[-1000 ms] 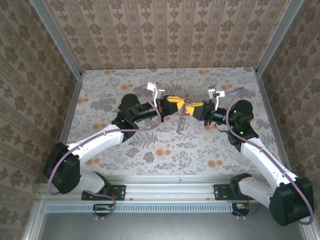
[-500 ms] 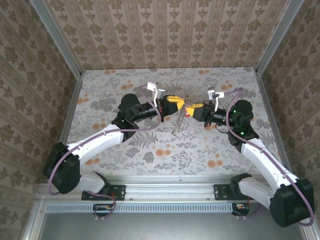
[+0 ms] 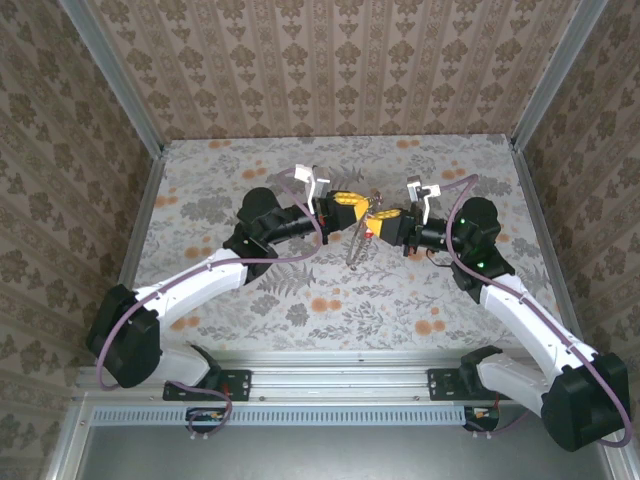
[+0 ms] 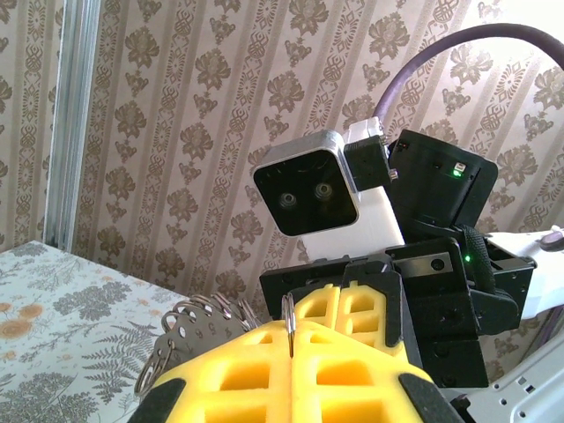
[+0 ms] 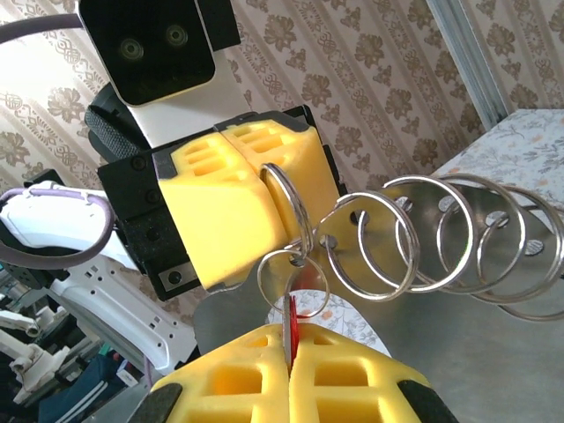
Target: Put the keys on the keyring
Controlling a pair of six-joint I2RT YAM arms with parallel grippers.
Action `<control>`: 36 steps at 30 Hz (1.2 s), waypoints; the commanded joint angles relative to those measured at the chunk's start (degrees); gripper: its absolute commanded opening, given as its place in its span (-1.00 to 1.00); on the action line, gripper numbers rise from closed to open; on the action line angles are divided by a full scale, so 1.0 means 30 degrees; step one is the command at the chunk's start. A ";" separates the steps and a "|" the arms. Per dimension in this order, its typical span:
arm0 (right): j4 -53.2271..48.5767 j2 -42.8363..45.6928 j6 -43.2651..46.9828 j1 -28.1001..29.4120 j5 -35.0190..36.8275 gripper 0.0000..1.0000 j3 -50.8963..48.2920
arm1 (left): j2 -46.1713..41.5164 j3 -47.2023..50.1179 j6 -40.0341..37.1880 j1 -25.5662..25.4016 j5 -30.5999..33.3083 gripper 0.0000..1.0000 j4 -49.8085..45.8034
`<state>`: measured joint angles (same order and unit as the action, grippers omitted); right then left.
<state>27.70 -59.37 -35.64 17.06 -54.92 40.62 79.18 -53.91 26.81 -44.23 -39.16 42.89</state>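
Note:
My two grippers meet above the middle of the table. The left gripper [image 3: 362,207] [image 4: 291,339] is shut on a thin silvery split ring [image 4: 288,310] [image 5: 287,204] of the keyring. From that ring hangs a metal strip carrying several more rings [image 5: 441,236] [image 4: 188,329] [image 3: 357,246]. The right gripper [image 3: 380,222] [image 5: 291,342] is shut on the red key [image 5: 292,319] [image 3: 370,234], held edge-on. A small ring [image 5: 293,280] above the key links into the big ring just off the left gripper's yellow fingers [image 5: 227,207].
The floral table [image 3: 250,175] is walled on three sides with patterned panels [image 3: 330,60]. A metal rail [image 3: 340,385] with the arm bases runs along the near edge. The strip of rings dangles below the two grippers.
The right gripper has edged left, closer to the left gripper. The dangling strip of rings has swung a little. Both grippers stay shut.

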 commanded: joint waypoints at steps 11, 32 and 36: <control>-0.1060 -0.0232 0.0834 0.0437 -0.0186 -1.00 0.0492 | -0.0245 -0.0896 -0.0145 -0.0109 0.0132 -1.00 0.1059; -0.2998 0.1872 0.1334 -0.0289 0.1966 -0.56 -0.0092 | -0.0289 -0.0729 -0.0213 -0.0133 0.0279 -1.00 0.0917; -0.2667 0.2746 0.0593 -0.1208 0.1742 -0.53 -0.0155 | -0.0318 -0.0715 -0.0227 -0.0117 0.0224 -1.00 0.0878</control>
<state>19.42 -53.12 -32.16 14.74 -50.11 40.53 79.18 -53.91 26.79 -44.60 -38.72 42.33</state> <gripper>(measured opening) 0.231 0.064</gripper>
